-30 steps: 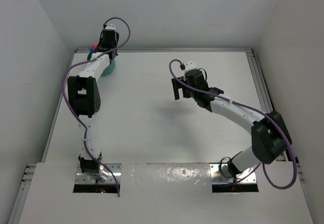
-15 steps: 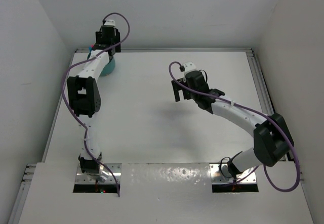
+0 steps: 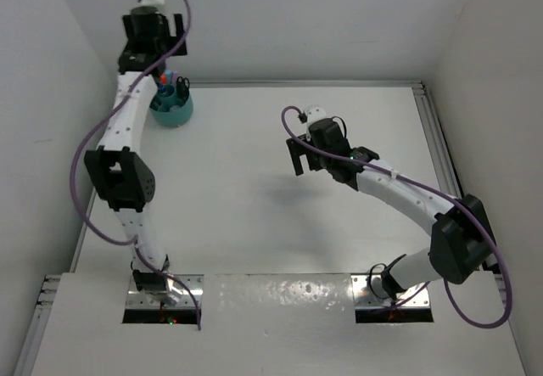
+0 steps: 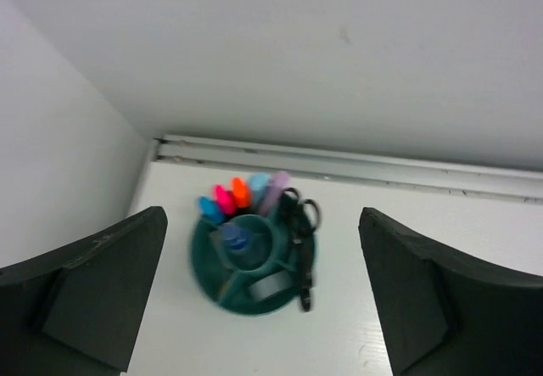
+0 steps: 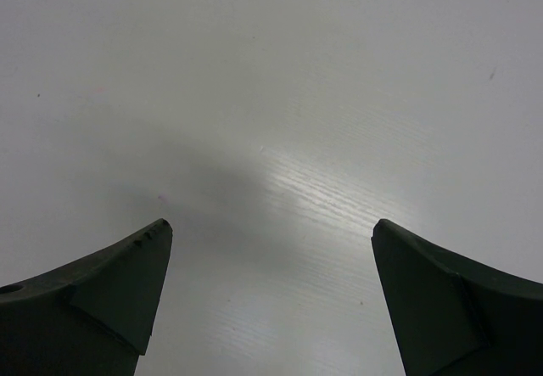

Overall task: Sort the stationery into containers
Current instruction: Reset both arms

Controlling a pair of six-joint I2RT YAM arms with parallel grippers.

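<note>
Above the teal cup [image 4: 254,304], my left gripper [image 3: 151,32] has just let go and risen; the right gripper [image 5: 270,223] gapes empty; sorting looks done.

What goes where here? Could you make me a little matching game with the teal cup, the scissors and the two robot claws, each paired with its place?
Things:
1. teal cup
2. black scissors
3. left gripper
4. right gripper

Places:
A. open, over bare table near the middle
B. tucked into the cup, next to the markers
C. far left corner of the table
D. open, raised above the cup

Pairs: 1-C, 2-B, 3-D, 4-A.
</note>
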